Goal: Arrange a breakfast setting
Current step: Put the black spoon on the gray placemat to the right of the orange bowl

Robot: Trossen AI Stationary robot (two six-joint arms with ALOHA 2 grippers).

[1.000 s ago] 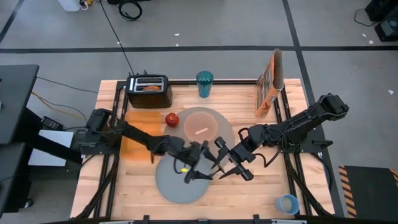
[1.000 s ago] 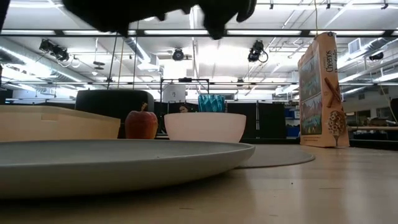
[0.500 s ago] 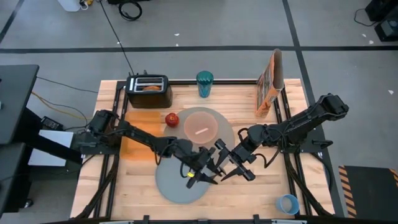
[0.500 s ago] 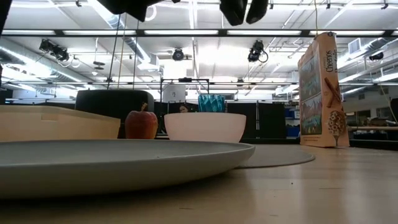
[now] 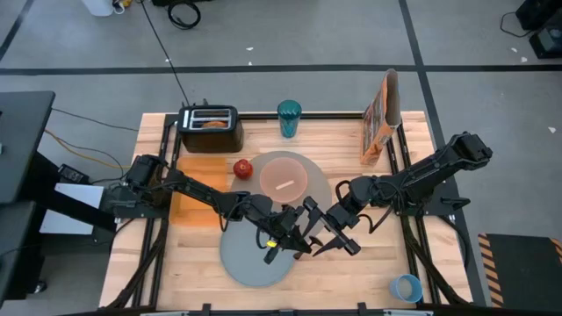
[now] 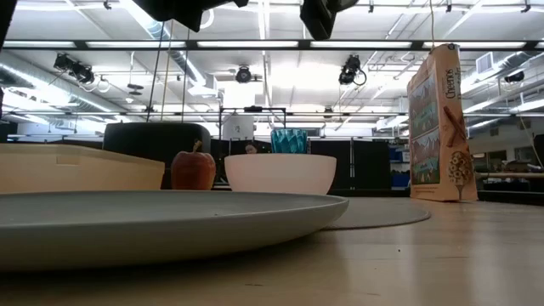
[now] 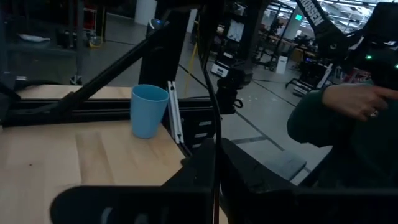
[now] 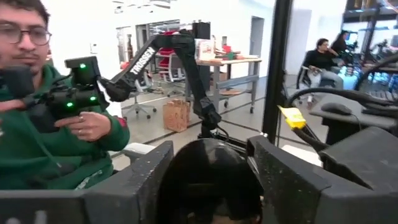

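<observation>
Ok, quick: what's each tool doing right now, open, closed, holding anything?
Left tool: over the grey plate; closed.
Right tool: open, holding nothing.

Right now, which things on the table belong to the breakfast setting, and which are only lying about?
Belong to the job:
grey mat
grey plate
pink bowl
red apple
cereal box
light-blue cup
bagel, in the toaster

Just lying about:
black toaster
teal glass
orange board
</observation>
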